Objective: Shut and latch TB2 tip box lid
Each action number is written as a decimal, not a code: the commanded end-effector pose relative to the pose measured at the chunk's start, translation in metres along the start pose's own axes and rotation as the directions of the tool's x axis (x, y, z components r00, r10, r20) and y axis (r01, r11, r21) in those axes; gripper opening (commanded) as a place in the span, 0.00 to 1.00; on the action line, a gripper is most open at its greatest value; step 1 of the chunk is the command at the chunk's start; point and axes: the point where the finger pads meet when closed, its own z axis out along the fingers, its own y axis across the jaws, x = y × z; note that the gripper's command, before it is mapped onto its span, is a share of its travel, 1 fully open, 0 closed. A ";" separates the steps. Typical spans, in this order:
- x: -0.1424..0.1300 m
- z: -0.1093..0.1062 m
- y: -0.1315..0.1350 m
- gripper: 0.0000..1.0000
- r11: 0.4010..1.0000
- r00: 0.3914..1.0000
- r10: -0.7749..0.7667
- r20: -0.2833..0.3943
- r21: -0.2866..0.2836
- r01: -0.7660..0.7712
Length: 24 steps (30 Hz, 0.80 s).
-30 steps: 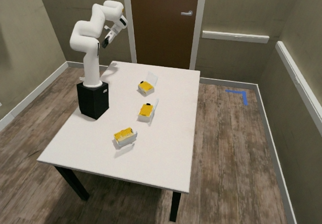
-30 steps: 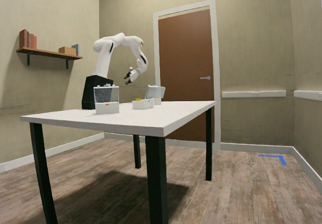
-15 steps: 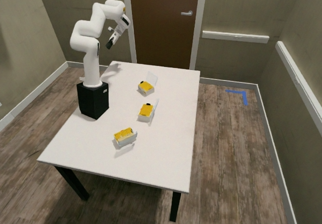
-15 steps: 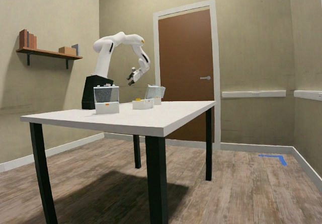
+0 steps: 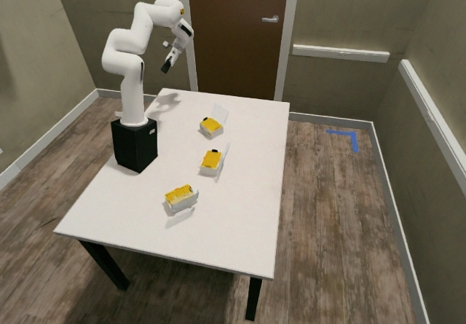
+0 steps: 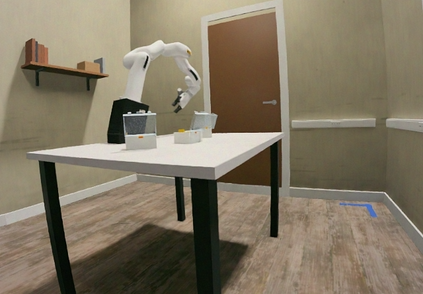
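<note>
White table [image 5: 240,237] carries three open tip boxes in a row; which is TB2 cannot be told (no labels are legible). Nothing is held by the fully spread gripper [image 5: 165,65], raised well apart. A loose box could be tipped if pushed off-centre.

The gripper [image 5: 165,65] hung with its fingers wide apart, high over the table's [image 5: 245,215] back corner, well apart from the three tip boxes [image 5: 210,127]. Their upright lids [image 6: 139,123] stood as obstacles; open gaps lay between the boxes.
</note>
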 end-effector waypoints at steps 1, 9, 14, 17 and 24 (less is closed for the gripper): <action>-0.020 -0.008 -0.006 1.00 1.000 1.000 -0.010 0.030 -0.025 0.011; -0.046 -0.015 -0.014 1.00 0.999 0.998 -0.017 0.059 -0.040 0.020; -0.069 -0.021 -0.024 1.00 0.999 0.997 -0.021 0.076 -0.049 0.025; -0.082 -0.024 -0.030 1.00 0.999 0.997 -0.021 0.076 -0.049 0.025; -0.098 -0.028 -0.038 1.00 0.997 0.992 -0.032 0.121 -0.065 0.040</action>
